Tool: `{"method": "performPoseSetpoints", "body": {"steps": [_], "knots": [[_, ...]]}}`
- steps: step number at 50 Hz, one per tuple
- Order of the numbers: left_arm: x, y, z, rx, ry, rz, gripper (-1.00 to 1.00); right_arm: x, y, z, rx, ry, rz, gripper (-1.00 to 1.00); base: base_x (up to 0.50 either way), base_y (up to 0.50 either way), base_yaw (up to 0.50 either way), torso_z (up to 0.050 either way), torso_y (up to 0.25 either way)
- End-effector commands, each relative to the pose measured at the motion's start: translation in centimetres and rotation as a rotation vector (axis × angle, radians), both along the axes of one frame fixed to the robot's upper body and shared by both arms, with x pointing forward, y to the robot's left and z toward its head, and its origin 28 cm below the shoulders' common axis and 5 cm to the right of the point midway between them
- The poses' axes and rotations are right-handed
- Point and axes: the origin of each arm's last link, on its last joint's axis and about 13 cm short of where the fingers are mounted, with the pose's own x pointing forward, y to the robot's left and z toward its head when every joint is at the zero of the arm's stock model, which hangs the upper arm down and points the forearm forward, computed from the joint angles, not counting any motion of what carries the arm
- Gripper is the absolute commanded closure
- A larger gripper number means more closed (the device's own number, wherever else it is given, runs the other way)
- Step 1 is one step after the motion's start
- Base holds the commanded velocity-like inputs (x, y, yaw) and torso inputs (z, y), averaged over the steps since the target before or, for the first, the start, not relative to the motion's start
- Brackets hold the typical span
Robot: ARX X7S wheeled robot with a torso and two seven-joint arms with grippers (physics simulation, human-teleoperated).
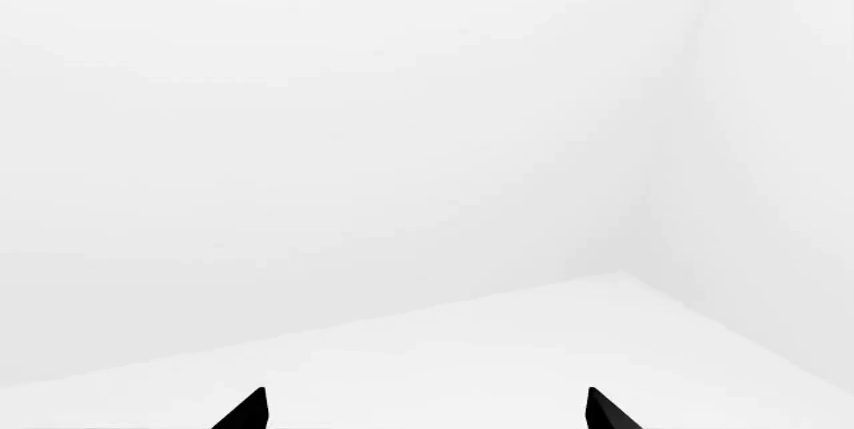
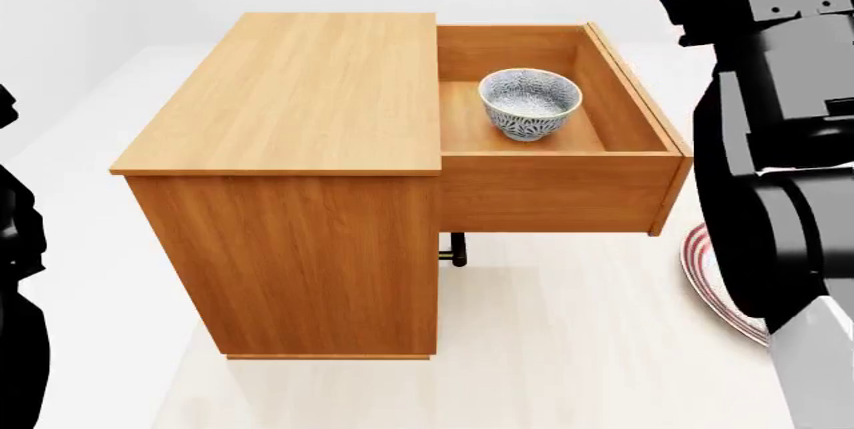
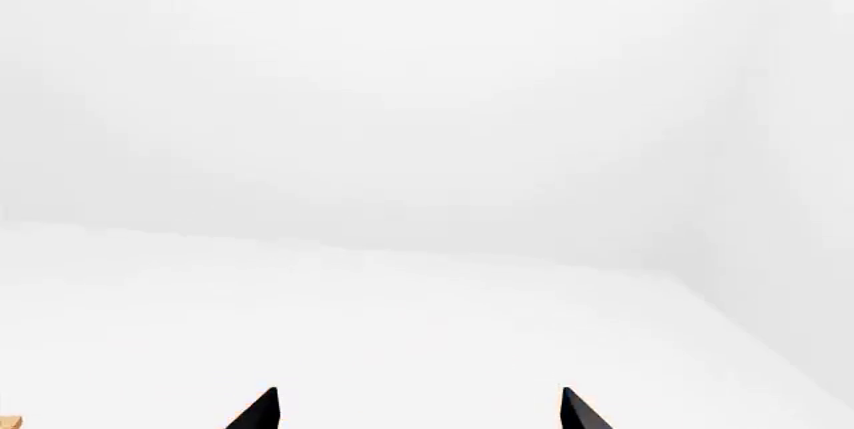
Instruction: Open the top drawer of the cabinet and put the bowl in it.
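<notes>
Drawer status, head view: top drawer (image 2: 554,189) pulled well out of the cabinet (image 2: 287,129), bowl (image 2: 530,102) sitting upright on the drawer floor, nearer the front panel than the back. Task looks done by placement. Right arm (image 2: 774,99) hangs just beside the drawer's outer side; plate (image 2: 707,284) partly hidden on the floor behind it.

Left wrist view: left gripper (image 1: 424,411) fingers spread apart, nothing between them, only white floor and walls ahead.

Right wrist view: right gripper (image 3: 420,411) likewise spread and empty, facing blank wall.

Risk: the right arm is close to the drawer side, so a careless retract could clip it, jolt the drawer and tip the bowl.
</notes>
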Motion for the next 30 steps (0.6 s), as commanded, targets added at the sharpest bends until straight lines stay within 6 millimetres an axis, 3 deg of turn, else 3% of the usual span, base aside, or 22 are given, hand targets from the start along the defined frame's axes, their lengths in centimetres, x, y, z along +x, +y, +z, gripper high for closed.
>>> {"method": "performPoseSetpoints", "body": {"steps": [1, 2, 4, 7, 10, 13, 17, 23, 30], "knots": [[0.0, 0.0, 0.0, -0.007, 0.002, 0.012, -1.00, -0.5, -1.2, 2.7, 0.078, -0.162, 0.000, -1.00, 0.00, 0.00, 0.00, 0.000, 0.000], [0.0, -0.1, -0.1, -0.008, 0.004, 0.015, -1.00, -0.7, -1.5, 2.9, 0.085, -0.185, 0.004, -1.00, 0.00, 0.00, 0.00, 0.000, 0.000], [0.0, -0.1, 0.0, -0.013, 0.004, 0.021, -1.00, -1.1, -2.1, -0.4, 0.129, -0.055, -0.009, -1.00, 0.00, 0.00, 0.00, 0.000, 0.000], [0.1, -0.1, 0.0, -0.015, 0.006, 0.026, -1.00, -3.8, -2.1, -1.4, 0.125, -0.101, 0.032, -1.00, 0.00, 0.00, 0.00, 0.000, 0.000], [0.1, -0.1, 0.0, -0.011, 0.008, 0.028, -1.00, -8.1, -1.2, -0.5, 0.076, -0.300, 0.097, -1.00, 0.00, 0.00, 0.00, 0.000, 0.000], [0.0, -0.1, -0.1, -0.005, 0.012, 0.031, -1.00, -12.8, -0.5, -2.8, 0.054, -0.416, 0.171, -1.00, 0.00, 0.00, 0.00, 0.000, 0.000], [0.0, 0.0, -0.1, -0.001, 0.013, 0.033, -1.00, -16.1, 0.0, -6.9, 0.012, -0.462, 0.200, -1.00, 0.00, 0.00, 0.00, 0.000, 0.000], [0.0, 0.0, -0.1, 0.012, 0.017, 0.037, -1.00, -20.1, 0.4, -11.9, -0.012, -0.515, 0.207, -1.00, 0.00, 0.00, 0.00, 0.000, 0.000], [0.0, 0.0, -0.1, 0.008, 0.011, 0.045, -1.00, -23.0, 1.4, -15.5, -0.048, -0.534, 0.245, -1.00, 0.00, 0.00, 0.00, 0.000, 0.000]]}}
